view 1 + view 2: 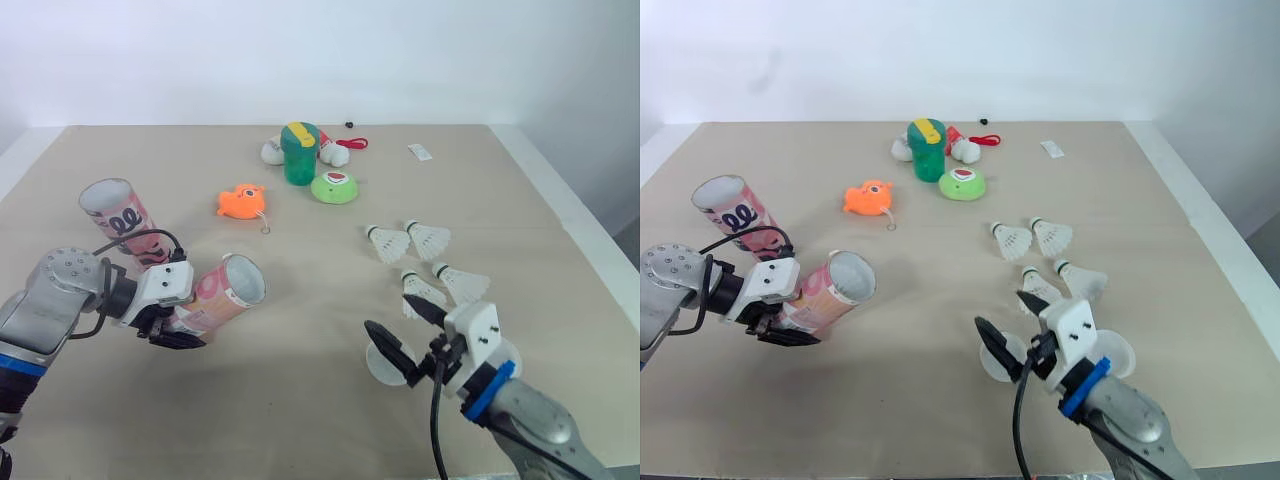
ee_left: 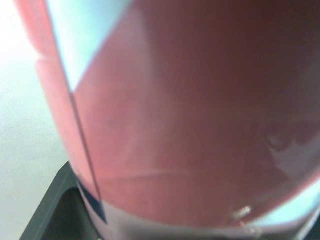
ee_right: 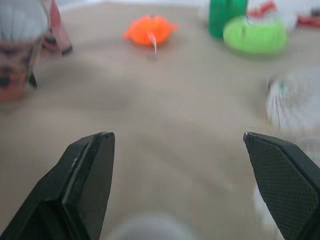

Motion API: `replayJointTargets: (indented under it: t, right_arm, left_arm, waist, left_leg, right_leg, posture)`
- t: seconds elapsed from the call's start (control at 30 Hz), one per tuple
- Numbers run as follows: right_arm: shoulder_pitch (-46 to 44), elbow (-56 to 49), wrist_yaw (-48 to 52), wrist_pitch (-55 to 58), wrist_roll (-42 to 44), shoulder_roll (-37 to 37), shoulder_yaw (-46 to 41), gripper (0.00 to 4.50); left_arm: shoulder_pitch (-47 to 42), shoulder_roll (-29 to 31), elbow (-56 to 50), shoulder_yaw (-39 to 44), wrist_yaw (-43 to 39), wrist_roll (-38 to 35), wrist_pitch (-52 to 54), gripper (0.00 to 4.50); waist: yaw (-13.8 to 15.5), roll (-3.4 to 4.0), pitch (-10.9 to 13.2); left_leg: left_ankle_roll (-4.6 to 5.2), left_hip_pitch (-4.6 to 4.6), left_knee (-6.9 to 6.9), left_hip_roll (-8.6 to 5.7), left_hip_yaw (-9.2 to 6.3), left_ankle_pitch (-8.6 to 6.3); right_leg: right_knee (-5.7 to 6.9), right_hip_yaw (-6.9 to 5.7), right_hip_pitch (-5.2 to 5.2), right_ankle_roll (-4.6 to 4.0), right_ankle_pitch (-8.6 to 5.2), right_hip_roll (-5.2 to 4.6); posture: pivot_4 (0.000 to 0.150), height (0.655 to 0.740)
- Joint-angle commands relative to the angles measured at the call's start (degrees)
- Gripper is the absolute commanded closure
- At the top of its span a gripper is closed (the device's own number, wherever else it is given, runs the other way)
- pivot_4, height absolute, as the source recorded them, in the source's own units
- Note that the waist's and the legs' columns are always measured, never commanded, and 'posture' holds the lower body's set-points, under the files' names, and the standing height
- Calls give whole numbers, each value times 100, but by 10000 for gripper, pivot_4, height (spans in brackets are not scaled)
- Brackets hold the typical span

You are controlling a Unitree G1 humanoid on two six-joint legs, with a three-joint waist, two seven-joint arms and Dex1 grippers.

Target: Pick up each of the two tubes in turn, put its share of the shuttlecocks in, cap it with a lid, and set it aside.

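- Table (image 1: 300, 420): tan top, task items sit across the lower half of the frame.
- Held tube (image 1: 228, 290): lower left, tilted, open mouth facing up-right. Left gripper (image 1: 178, 330) is clamped round its lower body.
- Step, my read: first tube is picked up and loading comes next. Can't tell if anything is inside.
- Second tube (image 1: 118, 215): far left, on the table behind the held one.
- Right gripper (image 1: 388, 313): lower centre-right, fingers spread wide, empty.
- Shuttlecocks (image 1: 428, 238): four, centre right, just beyond the right gripper. Next move likely needs a pinch on the nearest, then cork-first alignment with the tube mouth.
- Lids (image 1: 382, 367): white discs at lower right, one under the right gripper.
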Motion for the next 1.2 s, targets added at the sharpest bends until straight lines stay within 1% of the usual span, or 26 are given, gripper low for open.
replayJointTargets:
  t: [0.03,0.2,0.37,0.57,0.87,0.9,0.93,0.97,1.03,1.07,1.1,1.13,1.2]
  right_arm:
    - [195,-163,-209,-219,71,149,-167,900]
    - [-75,364,-632,-41,-28,330,-134,900]
    - [-607,801,-949,160,46,479,-140,900]
    - [-1101,1212,-1065,279,292,651,-225,900]
    - [-1561,1695,-1298,427,563,876,-432,900]
    - [-1574,1713,-1294,433,593,888,-433,4692]
    - [-1583,1721,-1291,433,606,892,-428,6133]
    - [-1590,1728,-1286,436,618,894,-422,9417]
    - [-1601,1744,-1290,454,655,915,-432,19883]
    - [-1603,1749,-1292,458,665,924,-436,24128]
    - [-1605,1752,-1297,468,695,939,-449,31419]
    - [-1607,1754,-1301,475,716,947,-457,35541]
    - [-1605,1691,-1284,524,831,962,-471,41282]
  left_arm:
    - [-46,-119,67,-150,-30,20,-57,12956]
    - [-63,-175,80,-147,-41,39,-57,12956]
    - [-8,-163,53,-99,-3,40,-40,12956]
    - [111,-114,-46,-4,59,0,23,12956]
    - [272,-59,-241,146,138,-86,161,12956]
    - [283,-61,-257,158,143,-90,177,12956]
    - [288,-61,-263,167,145,-91,185,12956]
    - [291,-63,-264,173,147,-90,190,12956]
    - [294,-68,-270,184,152,-92,200,12956]
    - [295,-71,-276,188,154,-94,208,12956]
    - [295,-73,-283,191,156,-97,216,12956]
    - [295,-75,-287,192,157,-99,221,12956]
    - [286,-84,-282,189,159,-99,221,12956]
  waist:
    - [3,0,0]
    - [5,-1,-1]
    - [9,2,-2]
    - [13,3,-2]
    - [7,5,-2]
    - [7,5,-2]
    - [7,5,-2]
    - [7,5,-2]
    - [7,5,-2]
    - [7,5,-2]
    - [7,5,-2]
    - [7,5,-2]
    - [7,5,-2]
  left_leg:
    - [-1,0,2,0,0,1]
    - [-3,2,8,-4,4,4]
    - [-3,1,6,-11,15,4]
    - [-3,0,5,-12,14,4]
    - [-2,1,4,-10,16,4]
    - [-2,0,4,-10,16,4]
    - [-2,0,4,-10,17,3]
    - [-2,0,2,-11,18,3]
    - [-2,0,2,-11,18,3]
    - [-2,0,1,-10,18,3]
    - [-2,0,0,-10,17,3]
    - [-2,0,0,-10,17,3]
    - [-2,0,0,-10,17,3]
  right_leg:
    - [0,0,0,-4,-1,0]
    - [0,6,3,-5,1,-6]
    - [0,16,1,2,-2,-14]
    - [-1,16,1,4,-1,-13]
    - [-1,19,0,6,1,-11]
    - [-1,18,0,8,1,-11]
    - [-1,19,0,11,2,-11]
    - [-1,20,0,15,3,-11]
    - [-1,19,-1,17,3,-11]
    - [-1,19,-1,18,3,-11]
    - [-1,19,-1,18,3,-10]
    - [-1,18,-1,17,3,-10]
    - [-1,19,-1,18,3,-10]
  posture:
    - [1500,7400]
    - [1500,7400]
    - [1500,7400]
    - [1500,7400]
    - [1500,7400]
    - [1500,7400]
    - [1500,7400]
    - [1500,7400]
    - [1500,7400]
    - [1500,7400]
    - [1500,7400]
    - [1500,7400]
    - [1500,7400]
